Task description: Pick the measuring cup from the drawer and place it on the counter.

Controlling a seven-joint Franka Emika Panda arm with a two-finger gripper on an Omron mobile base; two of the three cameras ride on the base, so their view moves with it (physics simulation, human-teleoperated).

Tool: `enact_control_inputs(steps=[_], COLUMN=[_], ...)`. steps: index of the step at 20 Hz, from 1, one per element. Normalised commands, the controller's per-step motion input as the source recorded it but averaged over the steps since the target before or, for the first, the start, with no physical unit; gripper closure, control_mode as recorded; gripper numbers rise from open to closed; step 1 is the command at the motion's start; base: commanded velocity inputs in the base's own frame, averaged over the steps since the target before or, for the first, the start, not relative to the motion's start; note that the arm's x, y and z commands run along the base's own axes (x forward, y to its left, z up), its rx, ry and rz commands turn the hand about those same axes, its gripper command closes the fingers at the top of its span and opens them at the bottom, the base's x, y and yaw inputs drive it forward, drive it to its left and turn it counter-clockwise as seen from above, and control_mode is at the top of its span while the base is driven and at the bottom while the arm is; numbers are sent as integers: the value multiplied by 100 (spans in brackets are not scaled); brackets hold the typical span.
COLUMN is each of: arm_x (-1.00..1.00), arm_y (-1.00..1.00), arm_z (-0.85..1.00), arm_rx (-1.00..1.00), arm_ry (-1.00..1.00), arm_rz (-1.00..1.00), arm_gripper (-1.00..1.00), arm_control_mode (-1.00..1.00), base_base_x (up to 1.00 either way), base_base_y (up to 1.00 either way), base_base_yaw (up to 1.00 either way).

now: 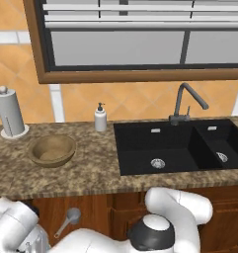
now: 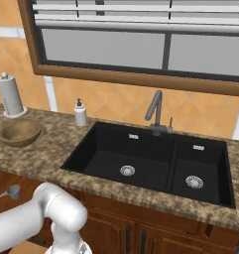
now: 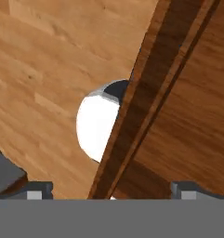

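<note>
One small grey measuring cup [image 1: 71,217] lies in the open drawer [image 1: 91,212] under the counter [image 1: 91,173] in the left view. From the right, it sits at the left edge. Up close, the gripper [image 3: 111,190] is wide open, holding nothing, over the drawer's dark side wall.

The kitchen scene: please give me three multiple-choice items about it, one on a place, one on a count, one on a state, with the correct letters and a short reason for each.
1. Where does the measuring cup lie?
A. in the open drawer below the counter
B. inside the wooden bowl
C. in the sink

2. How many basins does the black sink have?
A. one
B. two
C. three

3. How does the gripper stand?
A. shut on the measuring cup
B. shut on nothing
C. open, holding nothing

Answers:
1 A: the grey scoop rests in the open drawer under the counter edge.
2 B: a divider separates two basins, each with a drain.
3 C: the hand view shows the finger tips far apart, nothing between them.
</note>
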Motion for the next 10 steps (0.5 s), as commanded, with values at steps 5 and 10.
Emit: enact_control_inputs(steps=[5, 10], arm_x=[88, 53], arm_y=[-7, -30], arm_z=[68, -47], arm_rx=[0, -6], arm_ry=[-1, -8], arm_rz=[-66, -71], arm_gripper=[-100, -100], arm_control_mode=[-100, -100], base_base_x=[0, 0], base_base_y=[0, 0], base_base_yaw=[0, 0])
